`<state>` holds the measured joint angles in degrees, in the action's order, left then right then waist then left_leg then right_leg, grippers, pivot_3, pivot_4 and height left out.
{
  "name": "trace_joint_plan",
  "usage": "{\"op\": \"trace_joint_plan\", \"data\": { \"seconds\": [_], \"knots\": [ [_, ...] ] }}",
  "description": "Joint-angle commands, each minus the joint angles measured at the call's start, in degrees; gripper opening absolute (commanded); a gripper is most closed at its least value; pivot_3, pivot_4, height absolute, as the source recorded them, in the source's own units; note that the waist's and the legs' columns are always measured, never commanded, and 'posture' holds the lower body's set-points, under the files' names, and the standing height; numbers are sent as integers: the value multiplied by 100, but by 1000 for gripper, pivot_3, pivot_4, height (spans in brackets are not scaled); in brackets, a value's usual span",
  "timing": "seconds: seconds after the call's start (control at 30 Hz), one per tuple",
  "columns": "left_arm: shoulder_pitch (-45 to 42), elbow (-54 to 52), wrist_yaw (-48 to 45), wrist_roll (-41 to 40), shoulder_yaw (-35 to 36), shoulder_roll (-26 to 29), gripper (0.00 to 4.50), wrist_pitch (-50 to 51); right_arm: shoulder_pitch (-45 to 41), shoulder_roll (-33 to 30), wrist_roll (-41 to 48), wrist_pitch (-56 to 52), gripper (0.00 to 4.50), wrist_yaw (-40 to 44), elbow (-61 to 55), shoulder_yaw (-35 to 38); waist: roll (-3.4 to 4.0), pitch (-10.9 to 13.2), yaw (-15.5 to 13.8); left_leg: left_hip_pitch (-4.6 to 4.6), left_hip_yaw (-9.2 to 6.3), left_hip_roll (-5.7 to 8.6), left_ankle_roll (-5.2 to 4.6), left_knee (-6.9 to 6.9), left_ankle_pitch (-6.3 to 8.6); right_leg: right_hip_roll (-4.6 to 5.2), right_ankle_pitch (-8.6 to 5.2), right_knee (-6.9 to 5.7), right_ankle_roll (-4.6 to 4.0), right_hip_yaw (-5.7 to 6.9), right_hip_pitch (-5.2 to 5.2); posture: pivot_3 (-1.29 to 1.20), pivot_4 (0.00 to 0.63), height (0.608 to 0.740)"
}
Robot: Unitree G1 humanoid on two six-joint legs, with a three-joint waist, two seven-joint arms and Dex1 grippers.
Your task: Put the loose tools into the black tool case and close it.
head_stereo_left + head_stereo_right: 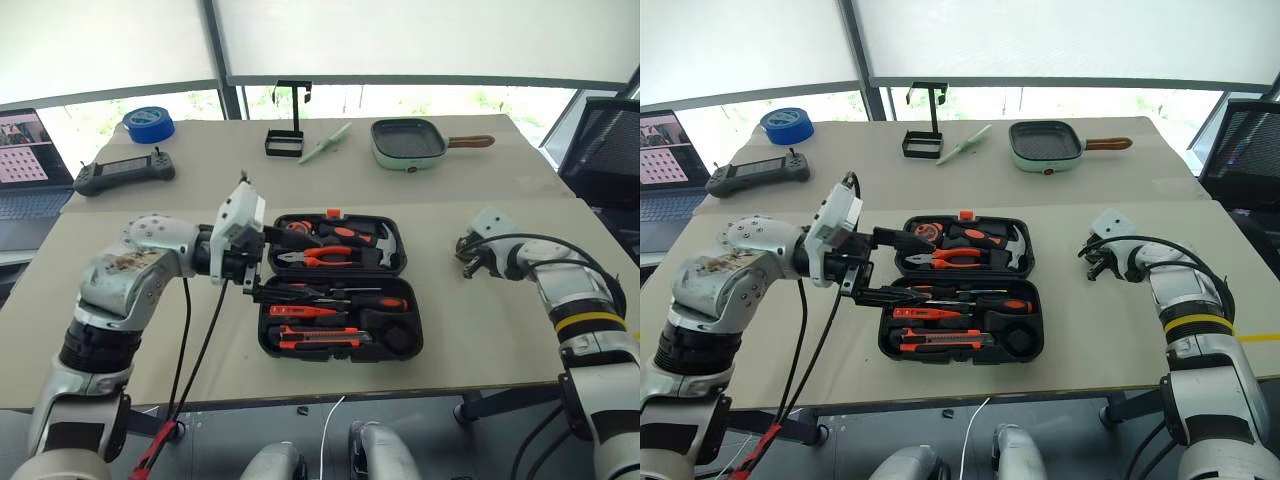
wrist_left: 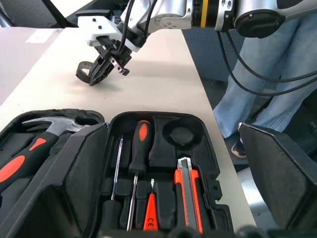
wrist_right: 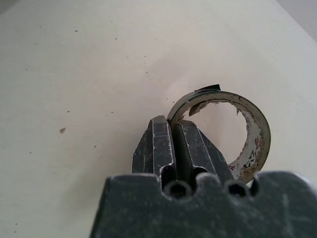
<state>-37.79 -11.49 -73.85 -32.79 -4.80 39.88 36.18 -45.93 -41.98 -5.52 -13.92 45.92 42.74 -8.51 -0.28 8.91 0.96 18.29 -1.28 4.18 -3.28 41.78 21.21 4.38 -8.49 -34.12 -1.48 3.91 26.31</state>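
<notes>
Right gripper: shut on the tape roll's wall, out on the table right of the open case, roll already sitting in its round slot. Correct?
Not quite. The right gripper is shut on the wall of the tape roll, on the table right of the open black tool case, but the roll is out on the table. The left wrist view shows the round slot empty.
</notes>
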Motion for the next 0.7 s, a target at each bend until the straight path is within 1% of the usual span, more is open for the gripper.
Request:
{"op": "trace_joint_plan", "data": {
  "seconds": [0.03, 0.07, 0.1, 0.17, 0.2, 0.27, 0.33, 0.4, 0.57, 0.63, 0.7],
  "knots": [
    [17, -83, -166, 59, -67, 143, 4500, -164, 142, -237, 428, -5, 60, 503, -824, 398, 5, 3, -4, 0, 0, 0, 0, 0, 0, 0, 0, 0, 0, 0, 0, 0, 150, 740],
    [87, -99, -236, 109, -111, 210, 4500, -232, 247, -261, 669, -176, 60, 743, -1208, 521, 9, 6, -1, 1, 0, 0, 0, 0, 0, 0, 0, 0, 0, 0, 0, 0, 150, 740],
    [238, -114, -410, 194, -202, 348, 4500, -345, 647, -433, 1444, -742, 60, 1474, -2430, 625, 19, 11, -8, 1, -1, 0, 0, 0, 0, -1, 0, 0, 0, 0, 1, 0, 150, 740],
    [452, -132, -636, 342, -336, 525, 4500, -564, 1350, -776, 2548, -1500, 60, 2451, -4301, 735, 51, 17, -16, 3, -7, -1, 0, 0, 0, 1, 0, 1, 0, 3, 3, 0, 150, 740],
    [536, -144, -709, 432, -410, 579, 4500, -721, 1745, -992, 2900, -1763, 60, 2726, -5165, 693, 59, 20, -23, 5, -7, -3, 0, 0, 0, -1, -3, -4, -5, 4, 8, 0, 150, 740],
    [601, -150, -764, 538, -497, 600, 4500, -918, 2266, -1289, 3090, -2014, 60, 2815, -6188, 526, 60, 22, -44, 8, -17, -6, 1, -1, 1, -2, -5, -1, -8, 13, 7, 0, 150, 740],
    [603, -135, -778, 565, -525, 585, 4500, -985, 2511, -1444, 3055, -2086, 60, 2764, -6645, 405, 52, 25, -77, 8, -21, -6, 5, 6, 4, -1, -4, -1, -7, 13, -2, 0, 150, 740],
    [560, -117, -767, 573, -548, 545, 4500, -987, 2619, -1502, 2889, -2001, 60, 2690, -6838, 259, 50, 26, -115, 6, -17, -1, 3, 11, 6, 4, 2, 4, 0, 0, -10, 0, 150, 740],
    [545, -157, -771, 564, -549, 530, 4500, -979, 2513, -1483, 2505, -1895, 60, 2478, -6756, -49, 45, 28, -173, 7, -13, 1, -2, 10, 5, -1, 3, -3, 7, -11, -2, 0, 150, 740],
    [610, -319, -777, 479, -460, 613, 4500, -917, 2510, -1525, 2276, -1752, 60, 2463, -6635, -174, 44, 28, -166, 8, -15, -1, -2, 6, 4, -5, 3, -6, 3, -8, 5, 0, 150, 740],
    [679, -537, -758, 366, -345, 712, 4500, -814, 2534, -1541, 2274, -1714, 60, 2535, -6637, -199, 42, 30, -160, 14, -14, -1, -2, 3, 4, -5, 3, -1, 2, -2, 10, 0, 150, 740]
  ]
}}
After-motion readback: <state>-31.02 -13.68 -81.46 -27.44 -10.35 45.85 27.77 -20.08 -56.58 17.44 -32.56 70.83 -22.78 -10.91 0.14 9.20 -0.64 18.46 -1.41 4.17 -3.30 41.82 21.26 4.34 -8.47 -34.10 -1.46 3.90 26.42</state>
